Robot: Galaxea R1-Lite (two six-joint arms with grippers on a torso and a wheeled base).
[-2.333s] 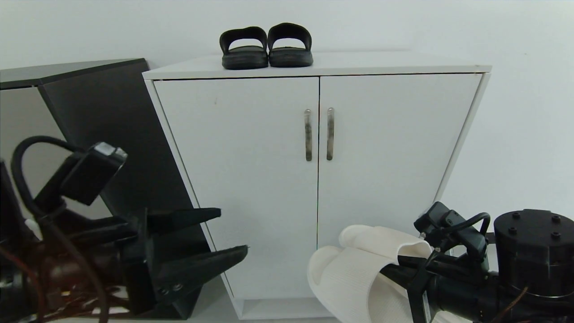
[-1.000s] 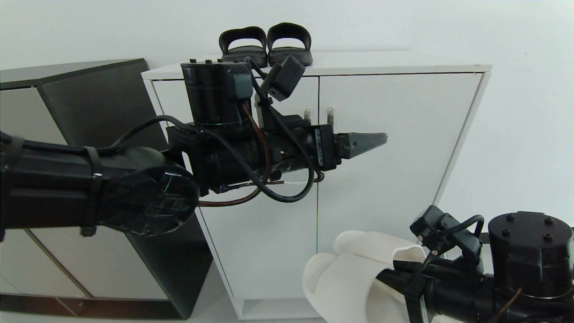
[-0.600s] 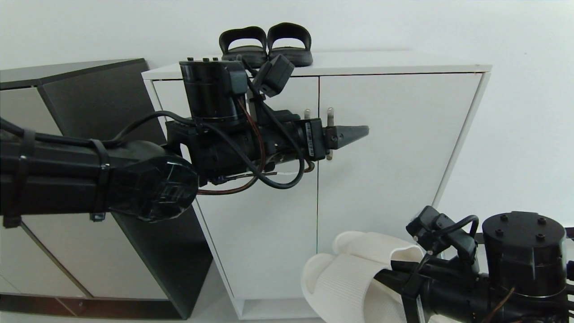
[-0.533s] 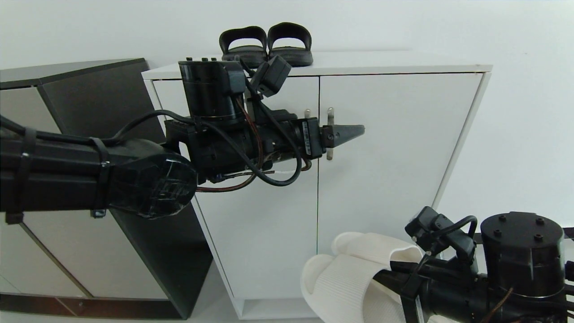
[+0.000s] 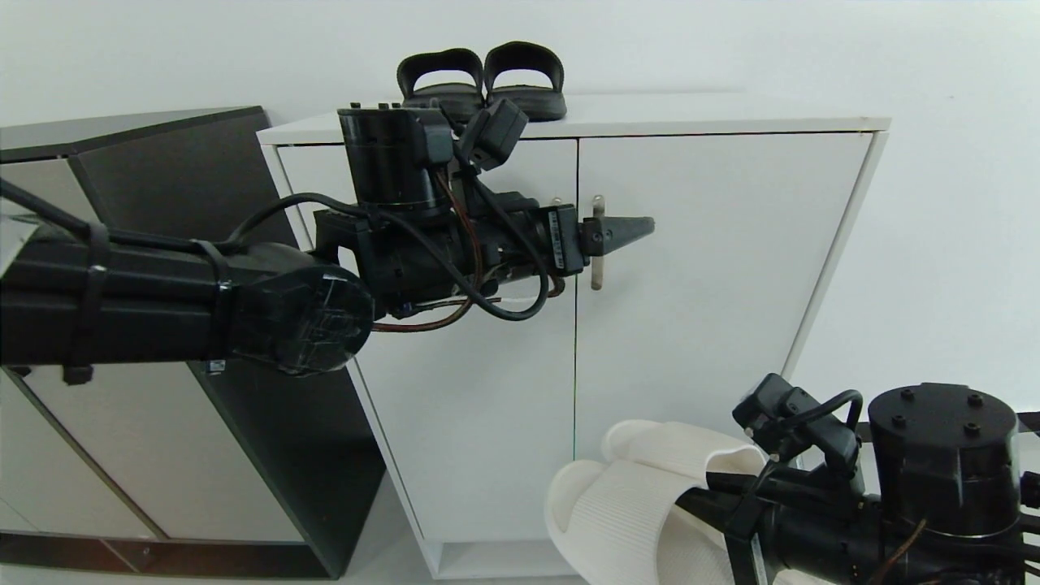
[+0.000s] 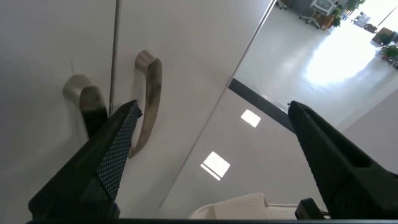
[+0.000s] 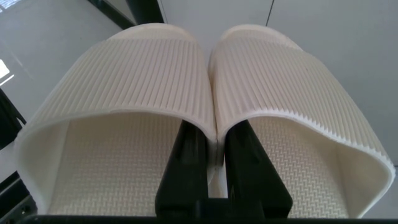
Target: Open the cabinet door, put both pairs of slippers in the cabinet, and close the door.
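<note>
The white cabinet [image 5: 699, 268] has both doors shut. A pair of black slippers [image 5: 483, 77] stands on its top. My left gripper [image 5: 630, 229] is open at the two metal handles in the middle. In the left wrist view one handle [image 6: 149, 93] lies between the spread fingers of the left gripper [image 6: 212, 111], close to one finger [image 6: 112, 152]; the other handle [image 6: 87, 106] is behind that finger. Low in front of the right door, my right gripper [image 5: 715, 496] is shut on a pair of white slippers [image 5: 634, 504]. Its fingers [image 7: 186, 162] pinch the inner sides of the white slippers [image 7: 143, 74] together.
A dark cabinet [image 5: 203, 179] stands against the white cabinet's left side. A plain white wall [image 5: 951, 203] runs behind and to the right. The right door's handle [image 5: 598, 272] shows below the left gripper.
The left arm rose from low at the left to the door handles, then drew its gripper back leftward and slightly up. The right arm with the white slippers barely moved.
</note>
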